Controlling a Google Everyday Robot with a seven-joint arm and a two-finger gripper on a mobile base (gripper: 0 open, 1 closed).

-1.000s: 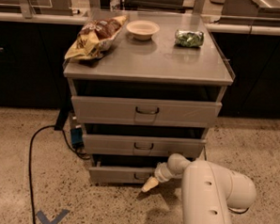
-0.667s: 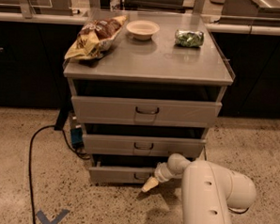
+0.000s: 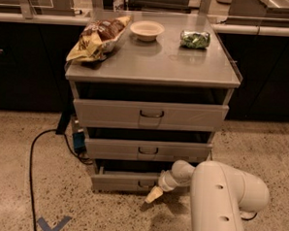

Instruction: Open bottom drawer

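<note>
The bottom drawer (image 3: 121, 181) is the lowest of three grey drawers in the metal cabinet (image 3: 152, 69). Its narrow front sits close to the floor, with a dark gap above it. Its small dark handle (image 3: 142, 184) is just left of my wrist. My gripper (image 3: 153, 195) hangs just in front of the drawer front, right of centre and slightly below the handle, pointing down and left towards the floor. My white arm (image 3: 222, 199) fills the lower right. The middle drawer (image 3: 147, 150) and top drawer (image 3: 151, 115) lie above.
On the cabinet top lie a chip bag (image 3: 97, 36), a white bowl (image 3: 146, 29) and a green can (image 3: 195, 39). A black cable (image 3: 33, 150) runs over the speckled floor to a blue box (image 3: 78, 140) at the cabinet's left. A blue tape mark (image 3: 51, 225) is on the floor. Dark counters stand behind.
</note>
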